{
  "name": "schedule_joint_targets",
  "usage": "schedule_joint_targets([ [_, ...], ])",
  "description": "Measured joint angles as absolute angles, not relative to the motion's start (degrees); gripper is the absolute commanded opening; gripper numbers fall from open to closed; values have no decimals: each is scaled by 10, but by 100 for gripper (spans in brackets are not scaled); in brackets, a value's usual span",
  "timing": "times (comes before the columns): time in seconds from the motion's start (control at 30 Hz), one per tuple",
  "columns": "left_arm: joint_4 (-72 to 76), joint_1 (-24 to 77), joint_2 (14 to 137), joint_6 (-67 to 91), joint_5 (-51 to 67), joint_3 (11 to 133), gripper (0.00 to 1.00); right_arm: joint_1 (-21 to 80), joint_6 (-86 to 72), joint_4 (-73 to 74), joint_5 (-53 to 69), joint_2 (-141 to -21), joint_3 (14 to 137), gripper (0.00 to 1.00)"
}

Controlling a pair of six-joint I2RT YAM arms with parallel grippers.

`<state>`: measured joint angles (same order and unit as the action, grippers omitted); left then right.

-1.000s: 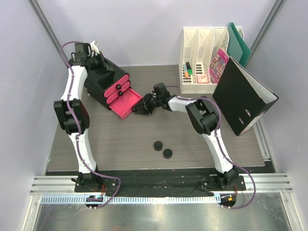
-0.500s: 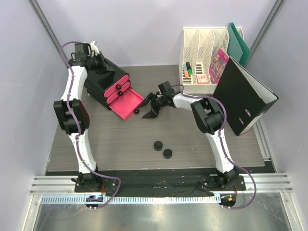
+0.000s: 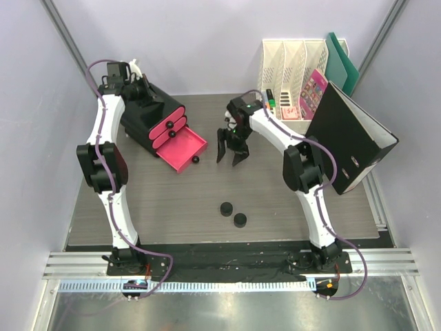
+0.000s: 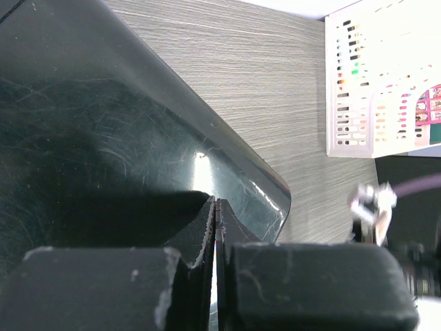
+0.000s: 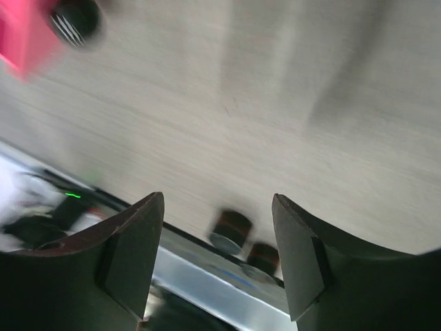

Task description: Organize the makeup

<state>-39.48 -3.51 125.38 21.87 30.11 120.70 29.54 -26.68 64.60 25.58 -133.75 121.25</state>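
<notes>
My right gripper point(image 3: 231, 147) hangs above the bare table point(image 3: 172, 200), jaws spread wide, holding nothing. The farther compact point(image 3: 225, 208) and the nearer compact point(image 3: 240, 221) lie just beside each other, well apart from it toward the arm bases. They are round, so I have no long axis to match. The right arm is nearer. My left gripper point(image 4: 216, 227) is clenched empty at the black box point(image 3: 148, 110).
</notes>
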Motion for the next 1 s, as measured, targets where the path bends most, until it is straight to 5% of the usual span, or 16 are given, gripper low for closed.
schedule_joint_targets([
  [0.47,-395,-35,1255,218,301,1207,0,498,-136,757,90,-1279,1065,83],
  [1.0,-394,-35,1255,216,303,1206,0,495,-121,751,106,-1291,1058,81],
])
